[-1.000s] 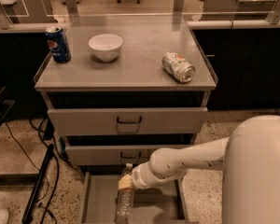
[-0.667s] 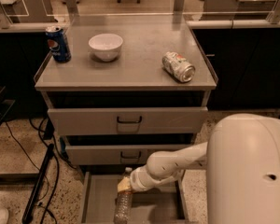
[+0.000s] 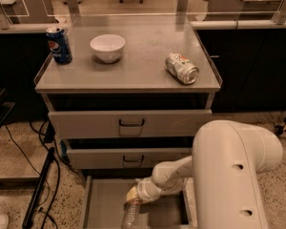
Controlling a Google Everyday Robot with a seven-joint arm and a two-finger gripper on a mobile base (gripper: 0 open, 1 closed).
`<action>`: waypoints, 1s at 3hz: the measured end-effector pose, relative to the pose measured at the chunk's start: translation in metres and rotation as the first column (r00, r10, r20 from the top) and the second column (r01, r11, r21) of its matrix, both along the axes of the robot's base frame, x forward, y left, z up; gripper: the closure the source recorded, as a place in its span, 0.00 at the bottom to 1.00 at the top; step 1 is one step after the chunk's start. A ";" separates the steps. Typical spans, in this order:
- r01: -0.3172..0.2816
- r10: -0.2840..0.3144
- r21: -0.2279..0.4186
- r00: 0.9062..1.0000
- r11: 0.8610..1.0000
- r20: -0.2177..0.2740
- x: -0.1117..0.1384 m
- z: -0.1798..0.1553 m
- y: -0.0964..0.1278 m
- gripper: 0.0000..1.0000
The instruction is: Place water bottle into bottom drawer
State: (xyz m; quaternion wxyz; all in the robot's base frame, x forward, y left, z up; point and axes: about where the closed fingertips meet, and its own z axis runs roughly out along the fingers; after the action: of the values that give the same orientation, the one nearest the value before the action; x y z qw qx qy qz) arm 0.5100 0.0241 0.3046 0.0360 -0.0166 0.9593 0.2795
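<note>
Hanging over the pulled-out bottom drawer point(image 3: 105, 199), the gripper point(image 3: 133, 195) has its fingers clamped on the top of the water bottle point(image 3: 129, 217), which points down into the drawer. Farther back, the cabinet top point(image 3: 143, 78) holds a tipped silver can point(image 3: 181, 68), a white bowl point(image 3: 107, 47) and a blue can point(image 3: 59, 44).

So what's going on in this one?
The robot's arm reaches down into the open bottom drawer. Its gripper is at the top end of the water bottle, which is inside the drawer near its front. The bottle has not been let go. A Pepsi can, a white bowl and a silver can on its side sit on the cabinet top.
</note>
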 end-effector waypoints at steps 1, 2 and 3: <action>0.000 0.000 -0.001 1.000 1.000 -0.004 -0.001 -0.002 -0.001 1.00; 0.018 -0.018 0.008 1.000 1.000 -0.024 -0.003 -0.013 -0.002 1.00; 0.096 -0.094 0.020 0.994 0.995 -0.063 0.001 -0.048 -0.016 1.00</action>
State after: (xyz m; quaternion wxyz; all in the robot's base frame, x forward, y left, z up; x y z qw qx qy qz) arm 0.5109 0.0084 0.2569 0.0196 0.0381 0.9564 0.2888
